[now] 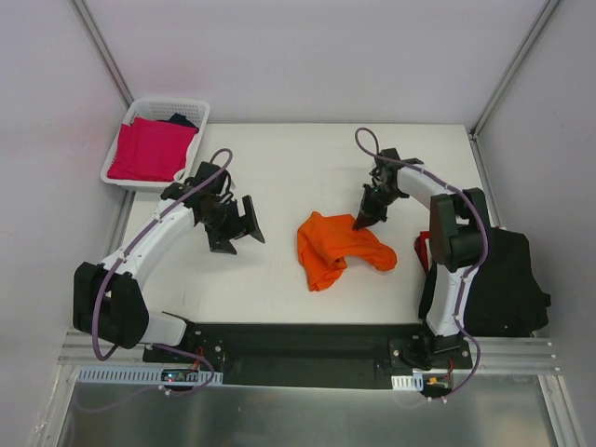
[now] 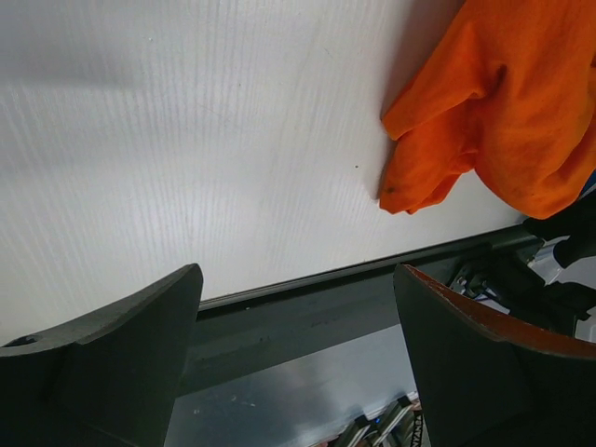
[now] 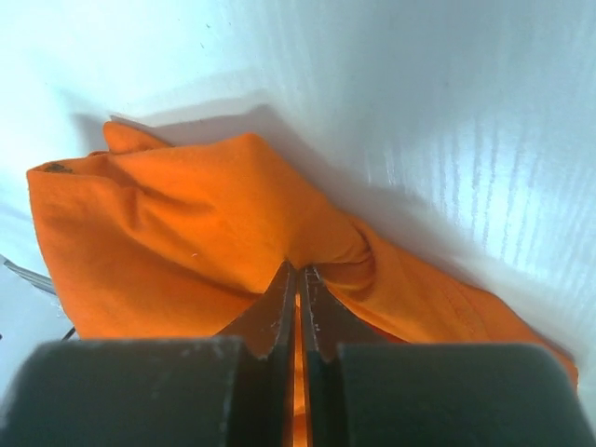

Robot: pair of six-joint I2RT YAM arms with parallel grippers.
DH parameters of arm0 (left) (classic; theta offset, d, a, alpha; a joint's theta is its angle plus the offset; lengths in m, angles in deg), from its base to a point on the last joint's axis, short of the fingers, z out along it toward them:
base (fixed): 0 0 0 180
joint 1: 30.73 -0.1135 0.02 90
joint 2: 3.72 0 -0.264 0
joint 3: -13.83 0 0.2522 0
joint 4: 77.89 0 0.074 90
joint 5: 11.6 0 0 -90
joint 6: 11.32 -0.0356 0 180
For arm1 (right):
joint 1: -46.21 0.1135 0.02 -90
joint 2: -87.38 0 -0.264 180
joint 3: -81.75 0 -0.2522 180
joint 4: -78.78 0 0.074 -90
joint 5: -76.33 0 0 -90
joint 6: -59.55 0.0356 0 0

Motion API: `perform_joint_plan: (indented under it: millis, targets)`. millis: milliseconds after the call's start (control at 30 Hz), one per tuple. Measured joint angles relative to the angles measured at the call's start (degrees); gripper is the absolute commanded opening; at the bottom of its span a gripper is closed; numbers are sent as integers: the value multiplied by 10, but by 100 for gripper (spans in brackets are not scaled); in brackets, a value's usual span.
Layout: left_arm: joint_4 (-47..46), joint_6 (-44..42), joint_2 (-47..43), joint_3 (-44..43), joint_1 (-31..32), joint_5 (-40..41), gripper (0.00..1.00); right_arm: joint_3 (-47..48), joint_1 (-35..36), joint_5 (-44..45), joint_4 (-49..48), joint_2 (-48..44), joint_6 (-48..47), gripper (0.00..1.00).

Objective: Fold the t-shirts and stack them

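Crumpled bright orange cloth t-shirt [image 1: 340, 250] lies mid white surface [image 1: 298, 158]. Right jaws clenched on a fold at its far edge. Left jaws spread wide, grasping nothing, above the surface to the shirt's left. Magenta-pink t-shirt [image 1: 149, 149] sits in white plastic lattice basket [image 1: 172, 101], far-left corner.

A white plastic lattice basket [image 1: 172, 101] sits at the far-left corner of the white tabletop [image 1: 298, 163] before me. A black mounting plate [image 1: 298, 345] lines the near edge, with a brushed metal sheet [image 1: 307, 414] below it and pale enclosure walls [image 1: 307, 56] around.
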Motion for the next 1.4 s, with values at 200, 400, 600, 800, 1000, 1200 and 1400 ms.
perform_joint_plan:
  millis: [200, 400, 600, 800, 1000, 1200, 1400]
  targets:
    - [-10, 12, 0, 1, 0, 2, 84, 48, 20, 0, 26, 14, -2, 1]
    - [-33, 29, 0, 14, 0, 1, 85, 129, 41, 0, 54, -7, 10, 1]
    - [-62, 34, 0, 24, 3, -7, 85, 228, 40, -5, 85, -68, 28, 1]
    - [-101, 43, 31, 21, 30, -23, 85, 262, 37, -25, 87, -153, 44, 1]
    - [-118, 51, 92, -15, 69, -31, 84, 270, 2, -51, 88, -215, 62, 1]
    - [-131, 57, 127, -49, 102, -31, 84, 276, -46, -71, 91, -250, 69, 1]
    - [-134, 61, 165, -75, 134, -33, 84, 276, -87, -100, 93, -277, 70, 1]
